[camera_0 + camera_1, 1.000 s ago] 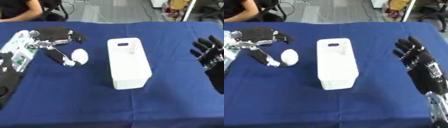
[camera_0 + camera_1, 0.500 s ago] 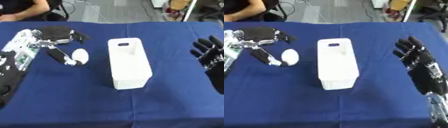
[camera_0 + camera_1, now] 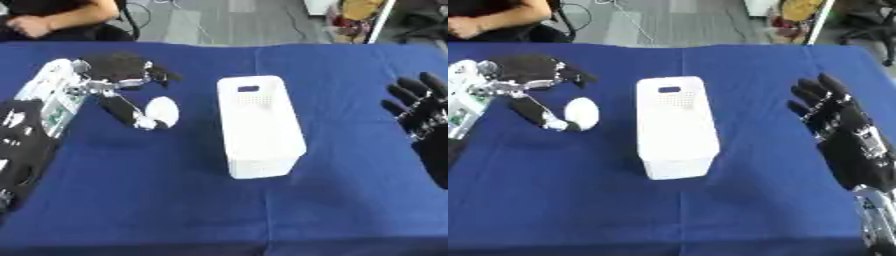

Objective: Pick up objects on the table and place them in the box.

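Left hand (image 3: pixel 118 80) curled about a white egg-shaped object (image 3: pixel 162 111), left of the white box (image 3: pixel 258 125), thumb beneath. Right hand (image 3: pixel 843 132) right of box, fingers spread, idle. Object not yet boxed; carrying and release probably remaining.

White object (image 3: pixel 161 111) blurred, shape unclear; right hand (image 3: pixel 429 125) cut by picture's edge

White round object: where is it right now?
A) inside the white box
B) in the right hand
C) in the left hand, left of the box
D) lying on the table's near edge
C: the white round object sits between the left hand's thumb and fingers, left of the white box.
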Action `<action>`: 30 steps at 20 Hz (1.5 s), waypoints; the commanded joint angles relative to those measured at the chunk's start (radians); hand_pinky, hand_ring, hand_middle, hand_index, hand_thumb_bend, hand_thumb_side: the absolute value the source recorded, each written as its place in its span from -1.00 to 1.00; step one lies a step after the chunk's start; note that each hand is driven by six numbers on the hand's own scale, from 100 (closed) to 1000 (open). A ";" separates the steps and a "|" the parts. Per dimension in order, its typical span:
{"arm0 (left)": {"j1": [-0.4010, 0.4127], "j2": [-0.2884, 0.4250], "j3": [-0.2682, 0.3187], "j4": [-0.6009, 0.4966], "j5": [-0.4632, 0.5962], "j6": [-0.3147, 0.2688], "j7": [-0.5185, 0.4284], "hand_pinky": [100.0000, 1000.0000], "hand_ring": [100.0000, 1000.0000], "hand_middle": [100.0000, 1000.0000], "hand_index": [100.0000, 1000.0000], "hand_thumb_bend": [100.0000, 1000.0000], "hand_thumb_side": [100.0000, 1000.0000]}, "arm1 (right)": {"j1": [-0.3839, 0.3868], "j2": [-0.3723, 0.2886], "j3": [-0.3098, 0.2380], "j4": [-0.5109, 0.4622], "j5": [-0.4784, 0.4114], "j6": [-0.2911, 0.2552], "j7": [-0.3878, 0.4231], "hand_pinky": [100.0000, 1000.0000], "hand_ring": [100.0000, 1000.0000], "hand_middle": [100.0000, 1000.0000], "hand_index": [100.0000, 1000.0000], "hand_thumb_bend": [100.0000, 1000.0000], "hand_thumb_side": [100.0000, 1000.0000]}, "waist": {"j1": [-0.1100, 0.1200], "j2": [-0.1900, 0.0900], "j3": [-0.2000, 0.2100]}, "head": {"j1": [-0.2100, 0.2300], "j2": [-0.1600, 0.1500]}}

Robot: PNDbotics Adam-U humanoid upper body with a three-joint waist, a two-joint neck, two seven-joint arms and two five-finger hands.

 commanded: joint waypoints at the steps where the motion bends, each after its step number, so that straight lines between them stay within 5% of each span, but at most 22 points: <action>1: -0.032 0.005 -0.001 0.005 -0.012 -0.063 -0.055 0.16 0.32 0.29 1.00 0.86 0.55 | -0.003 -0.015 -0.003 -0.009 -0.003 0.001 0.002 0.99 1.00 0.82 1.00 -0.96 0.14 | 0.002 -0.008 -0.001 | 0.008 0.000; 30: -0.039 -0.011 -0.022 0.066 -0.098 -0.111 -0.035 0.16 0.33 0.29 1.00 0.85 0.59 | -0.001 -0.012 -0.003 -0.008 -0.003 0.003 0.006 1.00 1.00 0.83 1.00 -0.95 0.14 | 0.002 -0.006 -0.004 | 0.007 0.000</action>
